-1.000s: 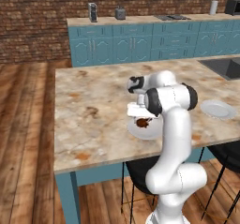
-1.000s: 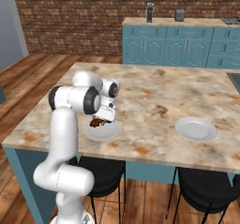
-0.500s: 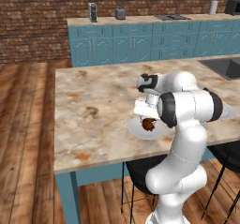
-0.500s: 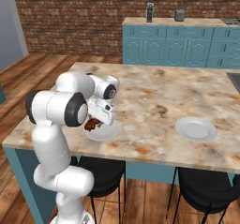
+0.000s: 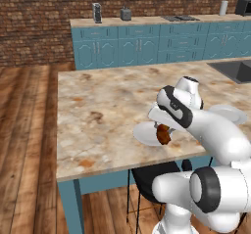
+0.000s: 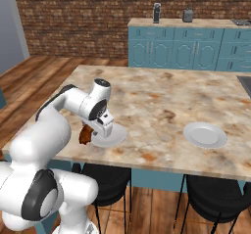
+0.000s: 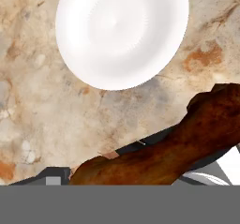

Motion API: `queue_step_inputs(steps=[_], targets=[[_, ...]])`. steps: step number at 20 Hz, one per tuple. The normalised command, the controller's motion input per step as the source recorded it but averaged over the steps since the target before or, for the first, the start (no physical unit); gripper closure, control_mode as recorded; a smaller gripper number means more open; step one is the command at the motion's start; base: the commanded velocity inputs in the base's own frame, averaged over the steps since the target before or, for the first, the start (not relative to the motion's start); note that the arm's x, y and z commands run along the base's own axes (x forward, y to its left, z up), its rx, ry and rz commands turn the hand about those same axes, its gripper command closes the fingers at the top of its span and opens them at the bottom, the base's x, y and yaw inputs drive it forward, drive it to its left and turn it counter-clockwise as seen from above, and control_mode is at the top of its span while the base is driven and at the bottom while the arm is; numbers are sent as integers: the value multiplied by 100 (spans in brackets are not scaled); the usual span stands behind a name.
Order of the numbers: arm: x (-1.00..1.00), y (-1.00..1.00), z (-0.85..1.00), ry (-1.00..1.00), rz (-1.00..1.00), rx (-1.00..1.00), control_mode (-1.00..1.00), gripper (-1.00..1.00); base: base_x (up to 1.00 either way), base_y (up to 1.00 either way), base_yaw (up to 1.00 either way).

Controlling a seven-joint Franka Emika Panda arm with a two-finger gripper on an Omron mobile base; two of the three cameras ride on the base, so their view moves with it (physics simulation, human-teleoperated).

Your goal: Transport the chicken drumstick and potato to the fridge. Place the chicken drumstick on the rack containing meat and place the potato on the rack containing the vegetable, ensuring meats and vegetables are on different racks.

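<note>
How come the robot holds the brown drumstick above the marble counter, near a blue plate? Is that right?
Not quite. The plate is white, not blue, as the hand view shows. The rest is right: the robot holds the brown drumstick above the marble counter, near that plate.

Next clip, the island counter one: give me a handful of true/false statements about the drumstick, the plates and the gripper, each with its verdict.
1. The gripper holds the drumstick. True.
2. The drumstick lies flat in the middle of a plate. False: it is lifted in the gripper, off the plate.
3. Two white plates sit on the counter. True: one under the hand, another farther along.
4. The far plate holds a potato. False: it is bare.
5. The drumstick is pale yellow. False: it is dark reddish-brown.
</note>
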Motion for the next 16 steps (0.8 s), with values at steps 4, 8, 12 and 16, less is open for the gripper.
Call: queue_step_inputs(steps=[4,8,12,16], targets=[[-37,14,82,-37,-4,-3,-100,100,0,0,0],[-45,22,82,-41,0,-19,-100,100,0,0,0],[-34,8,95,-30,0,-25,-100,100,0,0,0],[-16,0,77,-5,0,-7,-100,100,0,0,0]])
